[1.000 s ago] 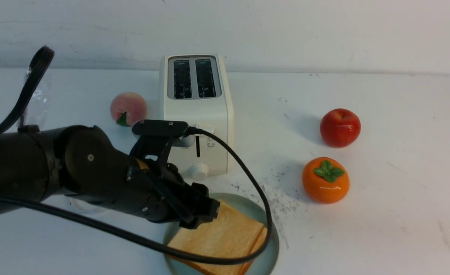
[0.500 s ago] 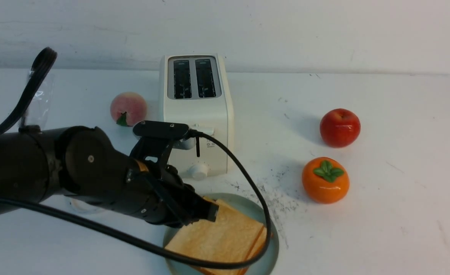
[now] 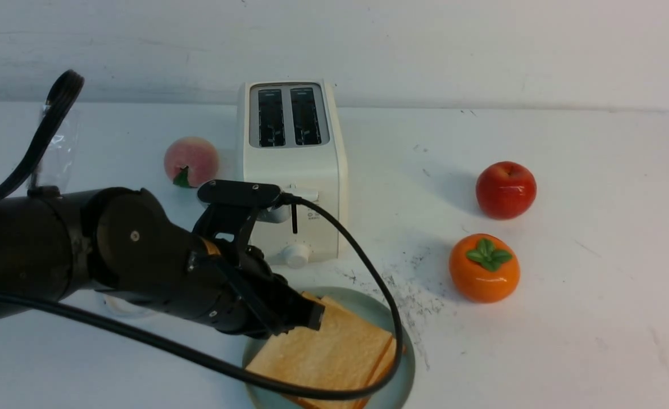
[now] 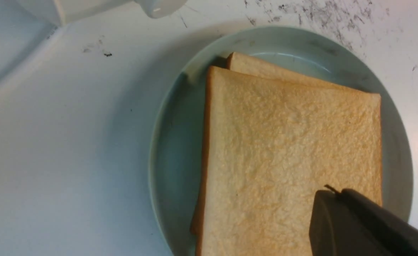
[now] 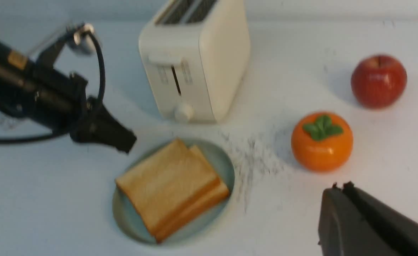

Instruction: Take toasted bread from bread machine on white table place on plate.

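Nearest the robot, one pale green plate (image 3: 370, 303) sits on the white table (image 3: 595, 318) and holds both slices of toasted bread (image 3: 328, 352), two stacked flat and slightly offset. The left gripper (image 3: 313, 314) hovers by the stack's corner, jaws pressed together, holding nothing. The right gripper (image 5: 337, 188), seen only from its own wrist camera, is also pressed together and empty. Behind the plate stands one bread machine (image 3: 289, 170), both slots empty. The placing step appears finished; the next move likely calls for lifting clear without nudging the plate. Three fruits: one orange persimmon (image 3: 483, 267), one red apple (image 3: 505, 189), one peach (image 3: 191, 161).
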Controlling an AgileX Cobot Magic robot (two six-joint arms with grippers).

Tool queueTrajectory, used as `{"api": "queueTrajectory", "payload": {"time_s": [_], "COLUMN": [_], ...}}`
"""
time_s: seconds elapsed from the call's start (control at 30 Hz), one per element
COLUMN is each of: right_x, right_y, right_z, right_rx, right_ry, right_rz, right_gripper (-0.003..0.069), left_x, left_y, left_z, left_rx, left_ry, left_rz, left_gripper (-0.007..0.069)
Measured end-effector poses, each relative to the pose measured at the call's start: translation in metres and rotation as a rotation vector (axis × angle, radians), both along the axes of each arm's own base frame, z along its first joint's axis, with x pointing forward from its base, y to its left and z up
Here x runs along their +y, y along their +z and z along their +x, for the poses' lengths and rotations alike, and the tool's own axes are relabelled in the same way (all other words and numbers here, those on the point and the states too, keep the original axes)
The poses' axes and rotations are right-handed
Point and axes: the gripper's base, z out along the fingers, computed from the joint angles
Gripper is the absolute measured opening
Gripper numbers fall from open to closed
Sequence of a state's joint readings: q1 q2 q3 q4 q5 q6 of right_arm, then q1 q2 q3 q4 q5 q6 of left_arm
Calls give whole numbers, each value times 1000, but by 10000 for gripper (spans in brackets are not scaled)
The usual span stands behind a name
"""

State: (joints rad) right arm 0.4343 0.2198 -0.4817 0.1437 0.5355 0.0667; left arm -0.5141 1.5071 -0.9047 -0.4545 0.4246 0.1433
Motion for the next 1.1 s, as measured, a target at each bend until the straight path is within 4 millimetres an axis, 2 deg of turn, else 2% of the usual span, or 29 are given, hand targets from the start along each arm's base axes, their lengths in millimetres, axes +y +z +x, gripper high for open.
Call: {"api": "queueTrajectory", "payload": {"time_s": [0.1,0.27,0.8,1.1], "right_x": [1,0,0,-2], "right_y": [0,4,6,-17], "right_z": [8,11,11,13], "right_rx": [-126,-230,-253,-199], "right_ry": [-27,-47,-51,-93], "right_rz": [77,134,146,73], "right_gripper": [-16,-14,-3,3], "left_x": [0,0,0,0], "left_y": [0,0,0,-1], "left_z": [0,0,0,-1], "left_rx": [0,0,4,16], "left_ry": [0,0,-2,-5], "left_rz": [0,0,1,2], "left_gripper": [-14,-14,-14,-14]}}
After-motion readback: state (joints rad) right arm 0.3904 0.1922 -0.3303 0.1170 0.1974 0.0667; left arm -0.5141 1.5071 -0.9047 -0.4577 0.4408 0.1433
